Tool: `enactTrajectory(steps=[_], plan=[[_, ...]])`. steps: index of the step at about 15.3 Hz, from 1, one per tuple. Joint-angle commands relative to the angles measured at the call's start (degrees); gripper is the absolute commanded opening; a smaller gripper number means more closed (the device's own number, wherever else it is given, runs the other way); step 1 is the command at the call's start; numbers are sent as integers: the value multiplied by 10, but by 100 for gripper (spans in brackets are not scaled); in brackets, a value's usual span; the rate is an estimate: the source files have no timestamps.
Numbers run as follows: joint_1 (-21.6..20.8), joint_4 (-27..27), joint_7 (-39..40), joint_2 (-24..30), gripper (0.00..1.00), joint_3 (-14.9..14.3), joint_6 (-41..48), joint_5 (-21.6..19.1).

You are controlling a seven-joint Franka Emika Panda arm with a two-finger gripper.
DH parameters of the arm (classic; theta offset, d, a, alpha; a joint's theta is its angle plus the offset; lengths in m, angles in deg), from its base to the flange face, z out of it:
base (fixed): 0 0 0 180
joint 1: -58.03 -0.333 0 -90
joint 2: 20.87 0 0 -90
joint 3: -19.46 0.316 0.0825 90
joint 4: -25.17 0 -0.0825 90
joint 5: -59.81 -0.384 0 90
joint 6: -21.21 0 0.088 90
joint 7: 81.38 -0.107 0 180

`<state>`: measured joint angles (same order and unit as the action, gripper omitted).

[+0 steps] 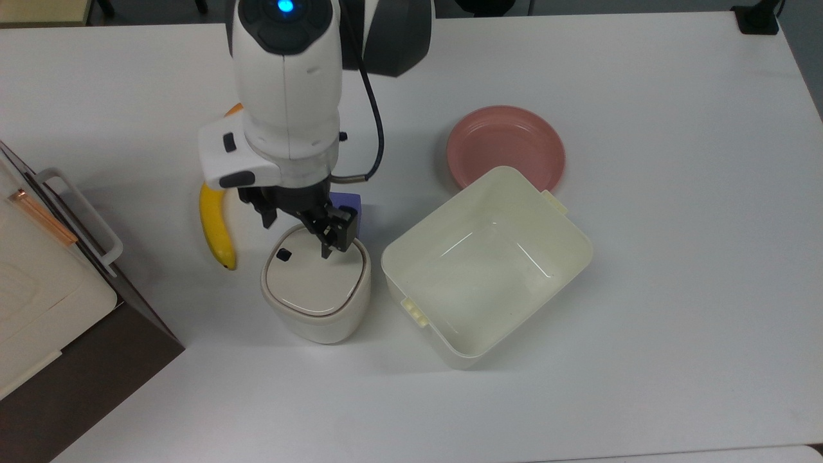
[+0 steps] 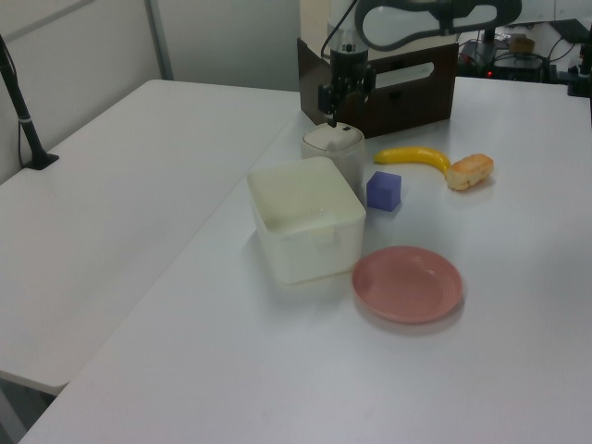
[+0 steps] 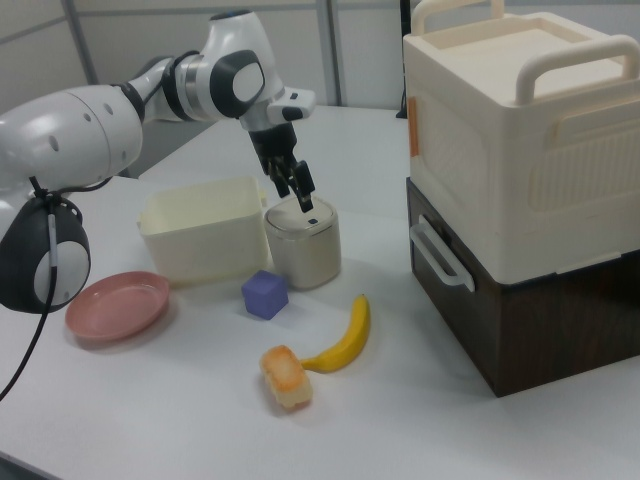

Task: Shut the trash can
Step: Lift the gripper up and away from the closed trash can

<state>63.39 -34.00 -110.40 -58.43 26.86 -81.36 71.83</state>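
I read the trash can (image 1: 316, 292) as shut: its flat lid (image 1: 314, 278) sits level in the rim, with the small black button (image 1: 283, 255) at the lid's corner nearest the banana (image 1: 215, 231). The can stands on the white table (image 1: 643, 289), just beside the lidless tub (image 1: 487, 265), with the purple cube (image 1: 348, 215) just behind it and the banana on its other side from the tub.

The gripper (image 1: 301, 233) hangs just above the back edge of the lid, on the cube side, though in the left view (image 2: 334, 104) I see no clear gap between fingertips and lid. So the can lies straight below the tool. The fingers are spread apart and hold nothing.

The arm reaches in from the far table edge, wrist pointing down, fingers vertical over the can. I judge nothing remains but to lift clear.
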Motion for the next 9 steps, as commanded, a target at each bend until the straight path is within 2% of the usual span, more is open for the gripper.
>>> enactTrajectory(steps=[1, 4, 9], plan=[[26, -18, 59, 46, 100, 0, 36, -56], [54, -26, 116, 75, 100, 1, 65, -81], [102, -74, 242, 149, 100, 0, 116, -131]])
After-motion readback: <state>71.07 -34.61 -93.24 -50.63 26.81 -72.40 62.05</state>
